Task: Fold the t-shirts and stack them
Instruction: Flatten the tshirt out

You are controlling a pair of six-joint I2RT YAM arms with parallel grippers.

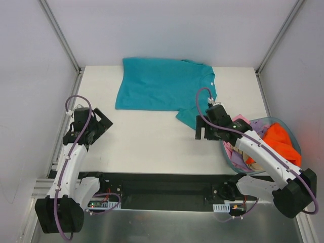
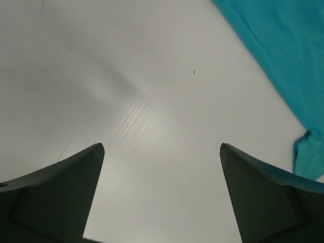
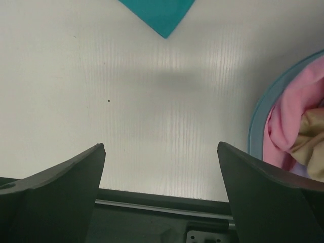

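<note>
Teal t-shirt (image 1: 164, 83): soft, light, limp cloth. Expect it to sag and drag rather than hold a shape. Nothing fragile about it.
Where it lies: spread flat at the far middle of the table (image 1: 152, 144), neck at the right end, one corner reaching toward the near right.
Where to take hold: pinch an edge or a corner. You likely need both grippers on matching corners to carry a fold over.
Left gripper (image 2: 162, 152): jaws wide apart, empty, over bare table. The shirt's edge lies ahead and to its right, not touching.
Right gripper (image 3: 161, 149): jaws wide apart, empty. The shirt's nearest corner lies ahead of it, apart.
Basket (image 3: 255, 121): just right of the right gripper, holding the pink shirt (image 3: 291, 116), tan shirt (image 3: 311, 144) and orange shirt (image 1: 281, 142), all bundled.
</note>
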